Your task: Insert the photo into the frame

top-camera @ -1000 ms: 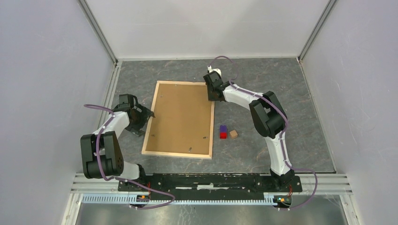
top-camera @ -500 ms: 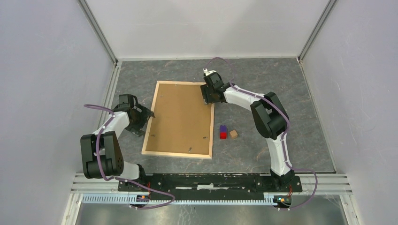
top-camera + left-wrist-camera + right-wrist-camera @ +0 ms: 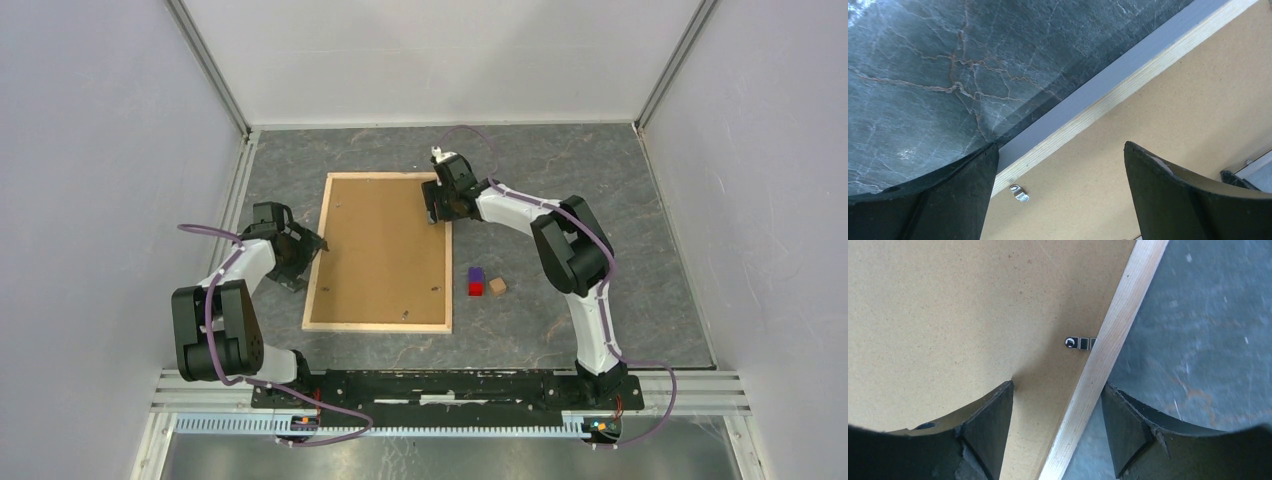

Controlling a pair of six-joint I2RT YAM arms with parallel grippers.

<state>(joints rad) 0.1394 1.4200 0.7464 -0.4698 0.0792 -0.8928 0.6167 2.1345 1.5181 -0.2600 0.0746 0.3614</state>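
Right wrist: R claw [image 3: 1057,386] spread; astride frame [image 3: 1126,300]

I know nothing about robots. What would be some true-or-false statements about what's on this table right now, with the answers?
1. The frame lies back side up, its brown backing board showing. True.
2. The photo is visible inside it. False: no photo shows in any view.
3. The right gripper is clamped on a block. False: its jaws stand open astride the frame's right rail, near the far corner.
4. Three small blocks sit on the table to the right of the frame. True.
5. The left gripper is shut. False: its jaws are wide open at the frame's left edge.
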